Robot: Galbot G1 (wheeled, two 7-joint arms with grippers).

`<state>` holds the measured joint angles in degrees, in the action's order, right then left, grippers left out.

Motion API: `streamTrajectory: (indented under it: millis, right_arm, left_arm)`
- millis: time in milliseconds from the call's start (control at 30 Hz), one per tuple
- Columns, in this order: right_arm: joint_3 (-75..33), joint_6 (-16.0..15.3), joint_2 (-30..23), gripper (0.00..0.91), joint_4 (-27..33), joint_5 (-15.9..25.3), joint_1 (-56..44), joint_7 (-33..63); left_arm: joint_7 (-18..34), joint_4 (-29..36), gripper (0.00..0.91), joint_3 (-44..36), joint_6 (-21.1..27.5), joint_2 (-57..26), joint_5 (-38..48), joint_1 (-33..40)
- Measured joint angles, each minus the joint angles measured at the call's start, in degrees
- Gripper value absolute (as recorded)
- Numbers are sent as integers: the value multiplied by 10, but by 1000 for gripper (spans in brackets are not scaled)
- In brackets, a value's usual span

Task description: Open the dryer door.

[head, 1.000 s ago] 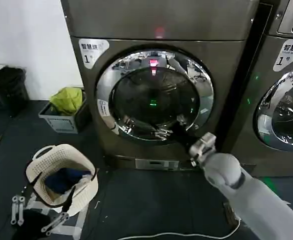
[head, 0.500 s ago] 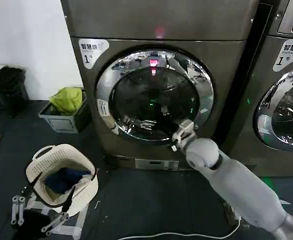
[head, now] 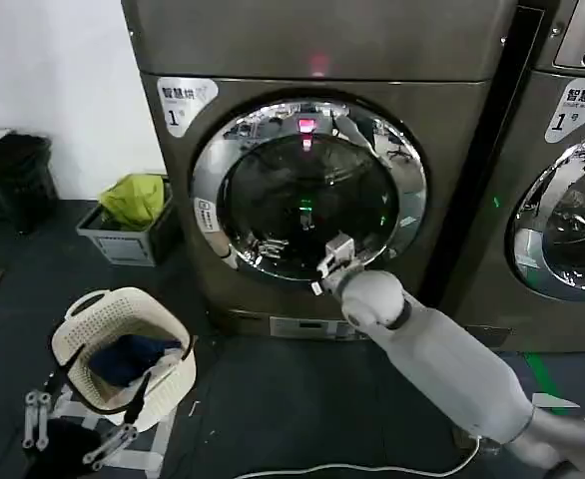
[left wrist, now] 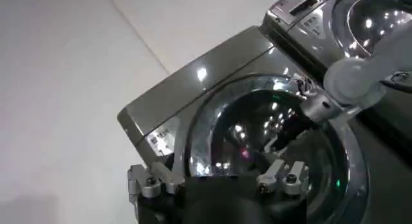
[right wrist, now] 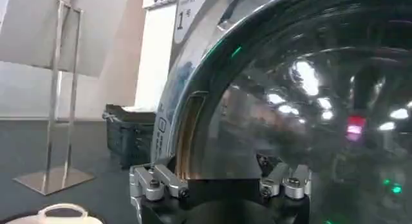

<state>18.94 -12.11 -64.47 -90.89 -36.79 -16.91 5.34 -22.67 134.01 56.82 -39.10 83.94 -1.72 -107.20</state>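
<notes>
At the lower rim of the shut dryer door, my right jaws hover; they're wide apart.

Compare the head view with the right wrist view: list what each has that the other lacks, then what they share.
Head view alone: the right gripper in front of the lower part of the shut dryer door, the red light above it, the neighbouring machine, and a laundry basket on the floor.

Right wrist view alone: a metal stand beside the dryer, and the slot in the door's chrome rim.

Both: the door's dark glass, its chrome rim, and the label marked "1".
</notes>
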Motion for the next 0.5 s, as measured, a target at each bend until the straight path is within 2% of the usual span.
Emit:
streamTrajectory:
  millis: [500]
  right_arm:
    - [21,-16,-53,907,45,17,27,11]
  left_arm:
    - [0,-2,907,0,1,1,-1,3]
